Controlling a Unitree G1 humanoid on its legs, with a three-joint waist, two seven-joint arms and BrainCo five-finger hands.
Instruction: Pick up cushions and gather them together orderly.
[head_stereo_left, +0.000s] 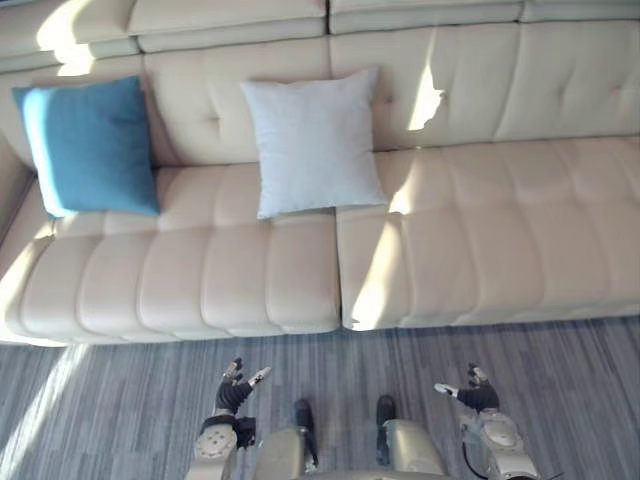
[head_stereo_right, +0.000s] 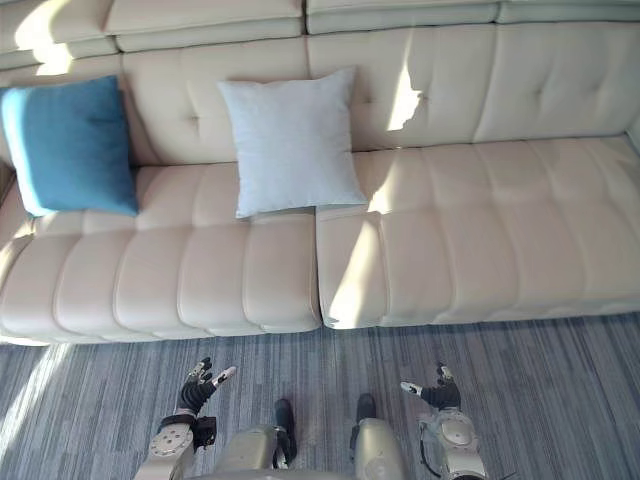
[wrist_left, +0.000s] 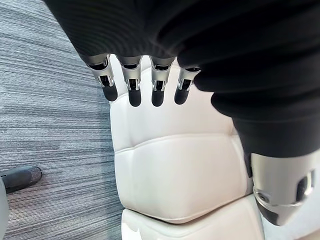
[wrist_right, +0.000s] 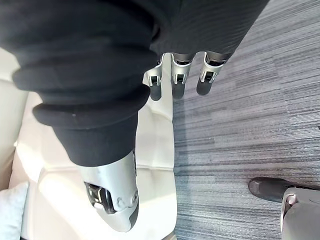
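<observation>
White cushion (head_stereo_left: 313, 140) & blue cushion (head_stereo_left: 90, 145) are being propped upright on the sofa (head_stereo_left: 480, 240) backrest, apart, well ahead of the fingers. Both are lying nearer the left hand (head_stereo_left: 238, 385) than the right hand (head_stereo_left: 470, 392), blue further to its fingers' left. Nothing is being gripped: all fingers are being held straight.

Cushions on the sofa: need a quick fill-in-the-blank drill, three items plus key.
1. The cushion at the left end of the sofa is ____ in colour.
2. The white cushion sits to the ____ of it, apart from it.
3. The left hand and the right hand, fingers open, hold ____ cushions.
Missing words: blue; right; no.
</observation>
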